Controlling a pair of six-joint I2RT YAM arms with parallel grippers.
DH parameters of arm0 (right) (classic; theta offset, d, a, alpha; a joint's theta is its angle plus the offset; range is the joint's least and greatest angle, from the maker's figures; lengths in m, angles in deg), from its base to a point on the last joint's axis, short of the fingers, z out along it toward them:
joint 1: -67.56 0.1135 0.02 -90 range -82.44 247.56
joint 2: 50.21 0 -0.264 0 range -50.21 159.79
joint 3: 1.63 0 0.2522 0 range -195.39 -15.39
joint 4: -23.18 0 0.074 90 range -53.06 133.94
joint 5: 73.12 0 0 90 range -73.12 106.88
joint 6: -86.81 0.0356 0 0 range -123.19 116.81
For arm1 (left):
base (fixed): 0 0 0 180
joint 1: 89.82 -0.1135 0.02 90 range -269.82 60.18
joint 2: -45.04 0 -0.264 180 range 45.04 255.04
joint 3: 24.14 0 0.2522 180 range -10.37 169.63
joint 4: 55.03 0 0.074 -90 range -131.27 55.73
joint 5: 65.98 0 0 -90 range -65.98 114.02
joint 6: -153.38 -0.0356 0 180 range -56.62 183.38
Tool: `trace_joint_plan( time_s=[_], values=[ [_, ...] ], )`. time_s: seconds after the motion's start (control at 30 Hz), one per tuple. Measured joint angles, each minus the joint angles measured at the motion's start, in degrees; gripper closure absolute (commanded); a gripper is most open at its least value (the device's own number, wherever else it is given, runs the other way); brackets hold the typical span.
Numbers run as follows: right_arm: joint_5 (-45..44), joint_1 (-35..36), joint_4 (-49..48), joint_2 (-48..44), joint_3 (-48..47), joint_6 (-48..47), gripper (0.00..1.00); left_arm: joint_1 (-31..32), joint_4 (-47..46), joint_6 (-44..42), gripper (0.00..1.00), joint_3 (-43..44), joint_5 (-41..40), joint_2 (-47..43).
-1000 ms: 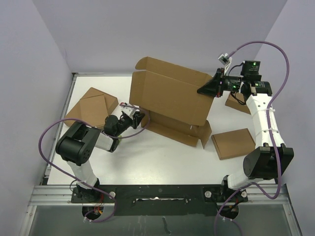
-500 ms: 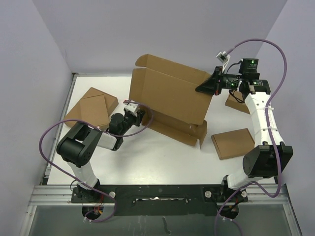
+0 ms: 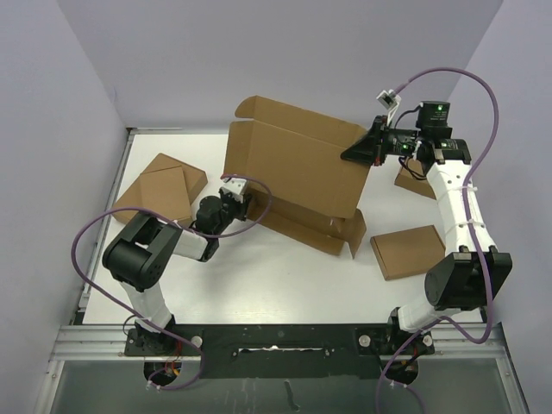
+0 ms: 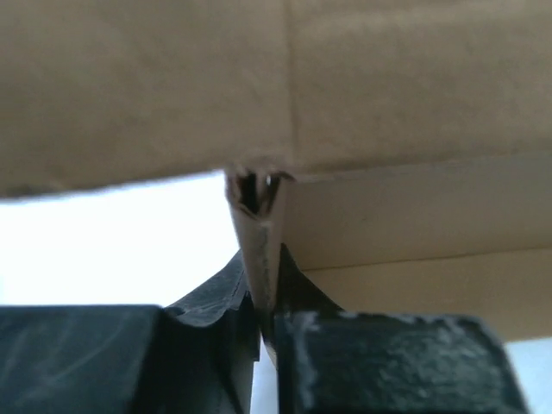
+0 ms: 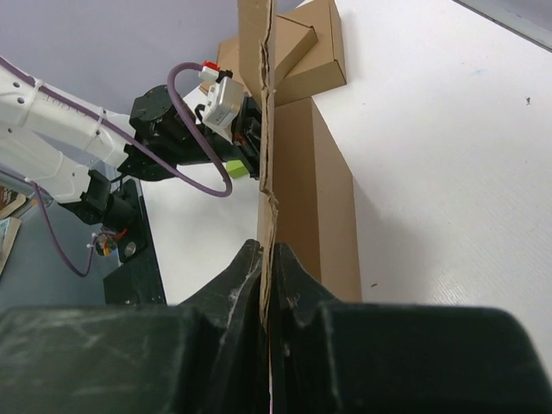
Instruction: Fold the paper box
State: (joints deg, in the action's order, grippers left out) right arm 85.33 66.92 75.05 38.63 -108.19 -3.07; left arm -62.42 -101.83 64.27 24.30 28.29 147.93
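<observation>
Your plain brown die-cut cardboard mailer box (image 3: pixel 293 172) sits in the middle of the white tabletop (image 3: pixel 285 285). Its big panel is reared up on edge and leaning, and a low strip of flaps lies along its near foot.

Your right claw (image 3: pixel 358 153) is clamped on the panel's upper right edge; the right wrist view shows the board sandwiched between the two fingers. Your left claw (image 3: pixel 244 200) is closed on a thin upright flap at the panel's lower left. The left wrist view shows that flap pinched just below a crease.

The step in hand looks like gripping the thin upright flap with the left claw while the tall panel is held still.

- **Left claw:** treat it as the working hand. Move it gently so the box does not skate across the tabletop.
- **Right claw:** hold it still, with no pull on the panel. A straight tug would likely lift the base or buckle the thin board.
- **Wrist:** turn it with the flap so the fingers stay square to the edge. A skewed pinch may tear or slip off.
- **Speed:** go slowly, and watch that the side flaps fold inward and do not snag.
- **Clearance:** mind the small flat brown cardboard box (image 3: pixel 408 251) lying near the mailer's near right corner, under your right arm.
</observation>
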Motion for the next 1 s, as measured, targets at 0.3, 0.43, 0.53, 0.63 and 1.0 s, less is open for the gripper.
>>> trace_joint_plan(
  time_s=[0.3, 0.43, 0.53, 0.63, 1.0],
  values=[
    [-3.4, 0.0, -0.6, 0.0, 0.0, 3.1, 1.00, 0.7, 11.0, 1.7, 1.00, 1.3, -4.8, -5.0],
    [-4.4, 0.1, -1.6, -0.1, -0.1, 6.5, 1.00, 0.8, 26.4, 3.6, 0.90, 3.5, -4.9, -11.6],
    [-4.3, 0.1, -2.8, -0.3, -0.2, 8.7, 1.00, 0.7, 34.5, 5.0, 0.77, 4.3, -4.7, -16.0],
    [-4.2, -0.1, -5.2, -0.6, 0.1, 10.6, 1.00, 0.7, 38.0, 6.4, 0.72, 3.5, -4.3, -20.1],
    [-3.3, -0.4, -9.3, -1.1, 3.6, 14.1, 1.00, 0.7, 41.2, 8.5, 0.52, 1.9, -2.4, -23.7]
  ],
)
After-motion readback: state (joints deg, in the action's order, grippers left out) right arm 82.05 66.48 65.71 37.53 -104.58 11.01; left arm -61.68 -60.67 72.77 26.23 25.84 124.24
